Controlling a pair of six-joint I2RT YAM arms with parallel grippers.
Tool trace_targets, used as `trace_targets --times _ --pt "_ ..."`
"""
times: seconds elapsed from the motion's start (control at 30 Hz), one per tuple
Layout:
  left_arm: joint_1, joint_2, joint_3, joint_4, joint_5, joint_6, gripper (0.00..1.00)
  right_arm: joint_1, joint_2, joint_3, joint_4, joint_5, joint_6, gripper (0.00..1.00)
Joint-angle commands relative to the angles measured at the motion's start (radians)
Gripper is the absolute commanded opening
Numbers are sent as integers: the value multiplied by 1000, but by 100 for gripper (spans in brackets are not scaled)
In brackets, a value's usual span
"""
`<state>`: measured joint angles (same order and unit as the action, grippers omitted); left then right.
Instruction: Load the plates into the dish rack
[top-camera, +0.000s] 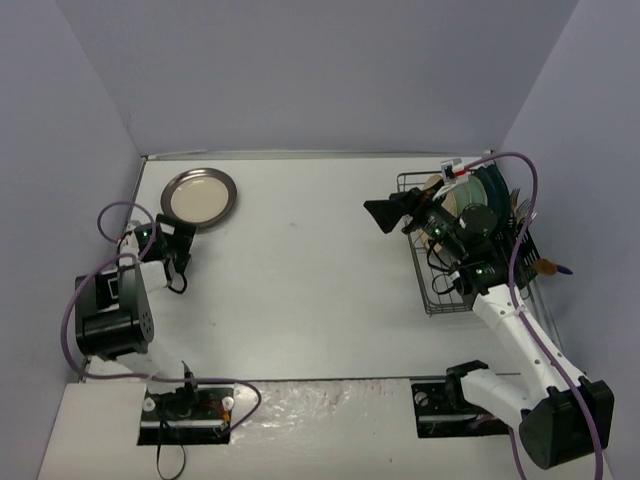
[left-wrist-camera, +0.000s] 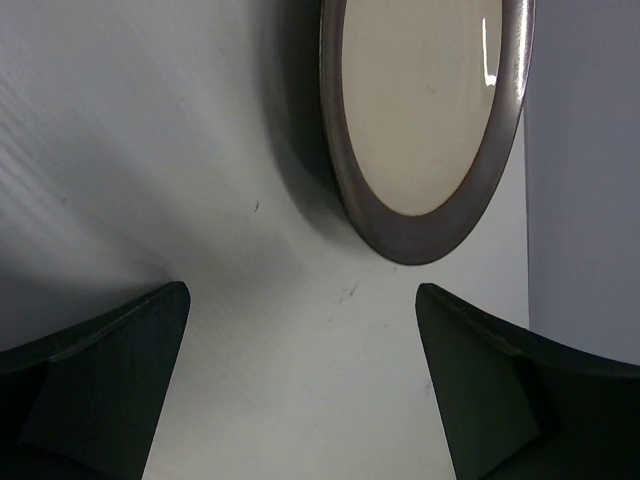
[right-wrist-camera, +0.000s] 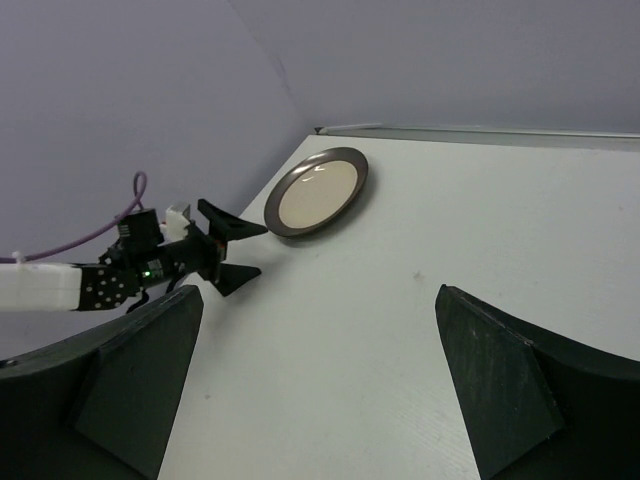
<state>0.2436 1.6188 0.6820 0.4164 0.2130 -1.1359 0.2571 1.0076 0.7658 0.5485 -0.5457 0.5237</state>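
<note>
Overhead rear view; both wrist views toward rimmed plate (right-wrist-camera: 315, 192)

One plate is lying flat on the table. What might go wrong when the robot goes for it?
The plate lies flat on the table, so the open left tool may shove it along instead of getting under its rim. If only the rim is pinched, the plate might tilt and slip out. The rack already holds several standing plates, so slotting another in might knock them.
</note>
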Motion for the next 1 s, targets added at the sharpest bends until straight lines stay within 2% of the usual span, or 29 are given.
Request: trace_targets --times 0.0,0.23,0.27,0.4,0.5,0.6,0.67,0.87,0.97 --pt "9 119 117 245 4 -102 92 26 -9 21 156 -63 33 100" --pt "23 325 185 332 -3 -199 79 37 -11 21 152 -81 24 100" --pt "24 348 190 355 0 -213 75 38 -10 21 156 -88 18 100" --pt "26 426 189 454 1 -270 55 40 -3 19 164 -100 6 100" --pt "26 429 178 449 -9 -259 27 40 3 17 168 -102 7 100" --pt "28 402 166 423 -15 -225 8 40 14 17 172 -106 9 100" --pt "28 376 149 425 -16 -209 0 40 19 17 174 -108 10 100" --pt "25 283 89 467 33 -221 0 40 29 18 159 -114 12 100" --pt "14 171 54 466 68 -227 0 42 36 25 130 -110 5 100"
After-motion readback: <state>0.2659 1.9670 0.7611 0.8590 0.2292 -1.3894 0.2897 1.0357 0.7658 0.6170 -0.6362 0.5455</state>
